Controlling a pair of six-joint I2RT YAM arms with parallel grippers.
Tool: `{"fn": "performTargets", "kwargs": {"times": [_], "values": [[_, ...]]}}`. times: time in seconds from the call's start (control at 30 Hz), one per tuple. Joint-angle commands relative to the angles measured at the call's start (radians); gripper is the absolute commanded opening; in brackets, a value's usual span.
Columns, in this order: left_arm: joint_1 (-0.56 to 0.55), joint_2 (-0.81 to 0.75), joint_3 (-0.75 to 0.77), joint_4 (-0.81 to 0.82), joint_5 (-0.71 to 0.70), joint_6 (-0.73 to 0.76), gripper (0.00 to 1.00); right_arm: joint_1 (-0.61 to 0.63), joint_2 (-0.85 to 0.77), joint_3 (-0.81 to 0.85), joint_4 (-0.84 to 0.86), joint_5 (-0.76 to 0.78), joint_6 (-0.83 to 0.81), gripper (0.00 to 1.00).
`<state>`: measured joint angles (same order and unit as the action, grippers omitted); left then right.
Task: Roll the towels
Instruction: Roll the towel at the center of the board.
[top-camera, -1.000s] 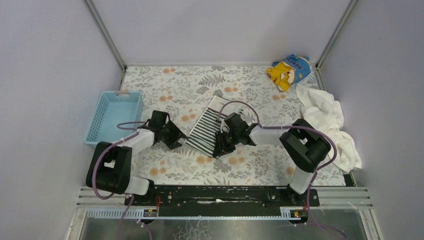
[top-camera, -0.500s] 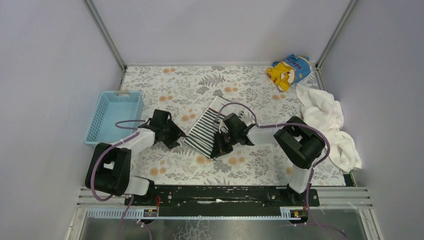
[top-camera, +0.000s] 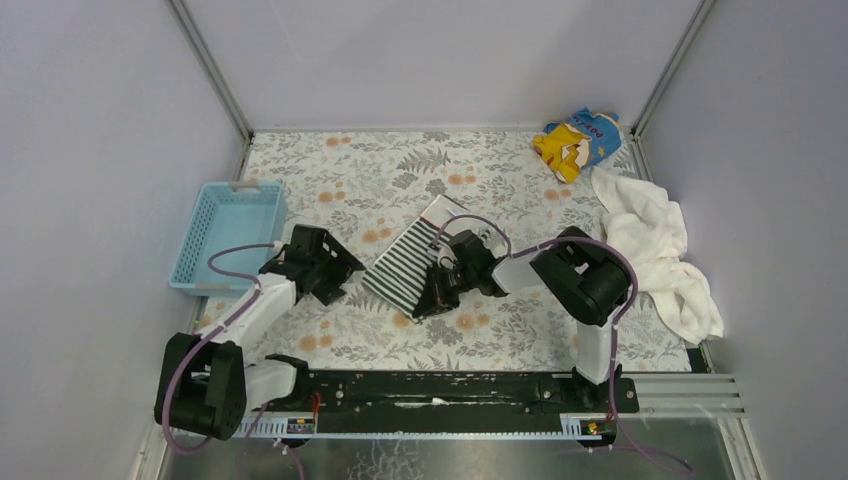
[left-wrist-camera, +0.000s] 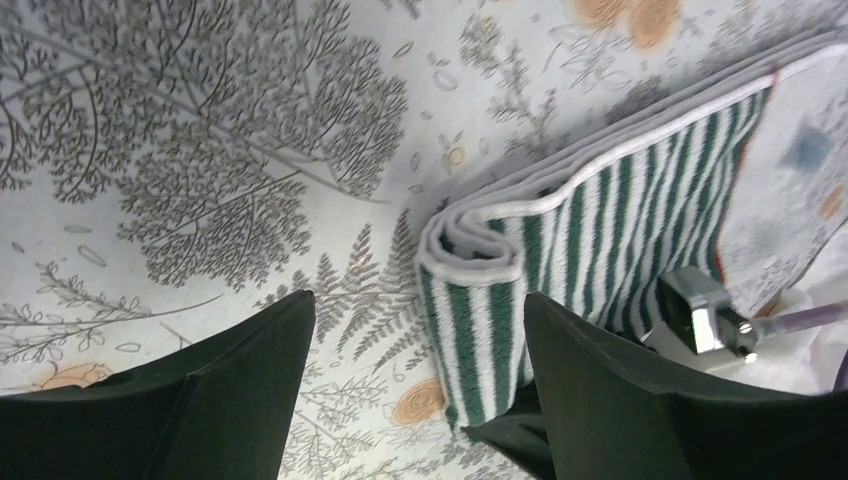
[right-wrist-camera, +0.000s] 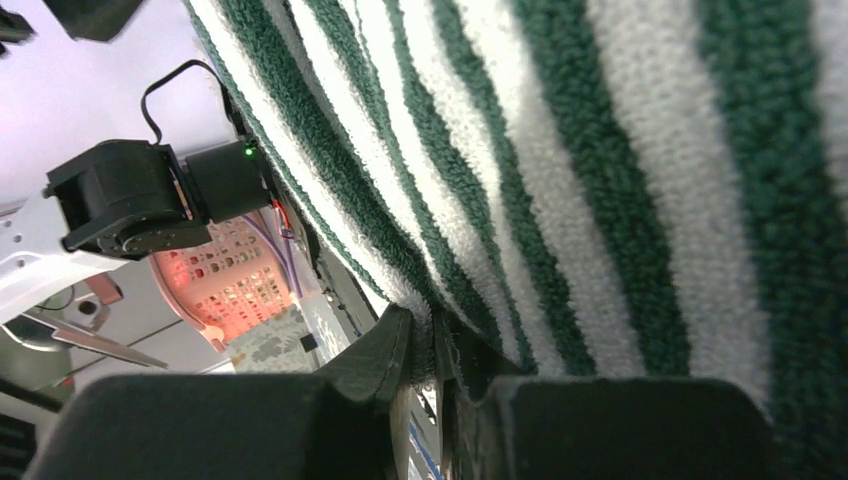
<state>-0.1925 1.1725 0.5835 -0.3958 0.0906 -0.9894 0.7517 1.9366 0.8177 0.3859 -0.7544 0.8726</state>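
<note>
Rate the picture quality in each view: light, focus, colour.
Top external: even soft light, faint shadows, all sharp. Left wrist: striped towel crisp, upper right corner blurred. Right wrist: the towel fills about the right half of the frame, basket behind looks pinkish-red.

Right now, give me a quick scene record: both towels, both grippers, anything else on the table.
striped towel: table centre, folded in layers, left end curled over, not rolled up
white towel: crumpled heap at right edge, no gripper near it
left gripper: open, at the striped towel's left end, not gripping
right gripper: shut on the striped towel's near edge
basket: blue, left edge
printed cloth: yellow and blue, far right corner
</note>
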Motion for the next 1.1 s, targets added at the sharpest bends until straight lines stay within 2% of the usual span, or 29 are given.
{"fn": "performTargets", "kwargs": {"times": [0.0,0.3,0.43,0.57,1.07], "values": [[0.008,-0.023,-0.058,0.006,0.071,0.003,0.77,-0.006,0.059,-0.046,0.016,0.035,0.040,0.02],[0.007,-0.115,-0.116,0.022,0.074,-0.017,0.74,-0.011,0.078,-0.058,0.060,0.021,0.067,0.02],[0.004,-0.060,-0.105,0.097,0.150,-0.012,0.74,-0.011,0.085,-0.059,0.060,0.020,0.067,0.02],[-0.009,-0.011,-0.091,0.133,0.158,-0.014,0.74,-0.011,0.085,-0.061,0.067,0.021,0.071,0.02],[-0.034,0.123,-0.084,0.197,0.093,-0.026,0.70,-0.012,0.091,-0.063,0.061,0.028,0.061,0.03]]}}
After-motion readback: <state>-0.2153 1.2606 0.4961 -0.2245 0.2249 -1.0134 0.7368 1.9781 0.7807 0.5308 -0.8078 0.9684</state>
